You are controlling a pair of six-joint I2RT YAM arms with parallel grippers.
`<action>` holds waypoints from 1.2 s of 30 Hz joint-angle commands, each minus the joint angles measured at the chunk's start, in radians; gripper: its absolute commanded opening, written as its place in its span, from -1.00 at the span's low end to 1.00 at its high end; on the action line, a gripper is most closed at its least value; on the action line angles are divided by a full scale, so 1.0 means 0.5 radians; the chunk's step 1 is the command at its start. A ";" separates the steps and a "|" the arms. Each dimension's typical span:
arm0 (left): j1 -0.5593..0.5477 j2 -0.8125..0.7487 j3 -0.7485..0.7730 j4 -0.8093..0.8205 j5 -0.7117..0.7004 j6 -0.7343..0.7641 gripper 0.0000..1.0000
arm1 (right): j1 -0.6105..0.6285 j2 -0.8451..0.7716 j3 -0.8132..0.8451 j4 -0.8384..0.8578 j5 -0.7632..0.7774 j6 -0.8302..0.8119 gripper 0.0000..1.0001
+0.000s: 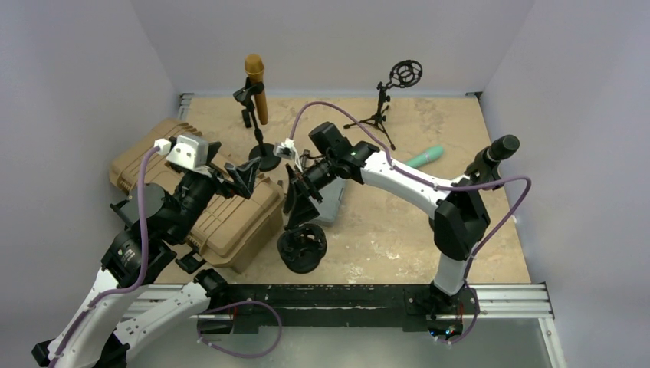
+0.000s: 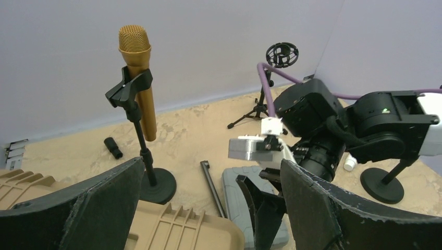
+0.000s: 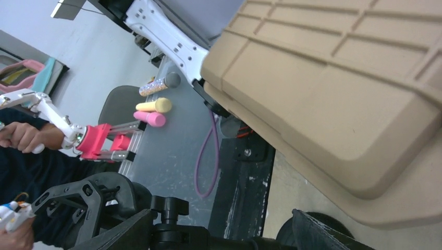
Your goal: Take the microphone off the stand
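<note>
The gold microphone [image 1: 257,86] [image 2: 139,73] stands upright in the black clip of a stand [image 1: 258,138] [image 2: 143,156] with a round base, at the back left of the sandy table. My left gripper [image 1: 244,178] [image 2: 208,221] hangs open over the tan case, in front of the stand's base and apart from it, nothing between its fingers. My right gripper [image 1: 297,201] [image 3: 224,239] is open too, pointing nearly level toward a black shock mount [image 1: 302,248] [image 3: 167,208] to the right of the case. Neither gripper touches the microphone.
A tan hard case [image 1: 207,203] [image 3: 339,94] fills the left side, a grey case [image 1: 331,201] lies under the right arm. A tripod with a ring mount [image 1: 392,96], a teal microphone [image 1: 424,157] and a black microphone [image 1: 497,153] are further right. A black rod [image 2: 212,185] lies by the stand's base.
</note>
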 commanded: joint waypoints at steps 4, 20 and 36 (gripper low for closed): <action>0.005 -0.003 0.018 0.044 0.006 -0.021 1.00 | 0.004 0.178 -0.244 0.113 0.322 -0.170 0.89; 0.003 -0.004 -0.025 0.091 -0.215 0.022 1.00 | 0.001 -0.027 -0.277 0.399 0.535 0.148 0.96; 0.062 0.587 0.618 -0.321 -0.548 -0.215 1.00 | -0.033 -0.349 -0.016 0.693 1.438 0.786 0.97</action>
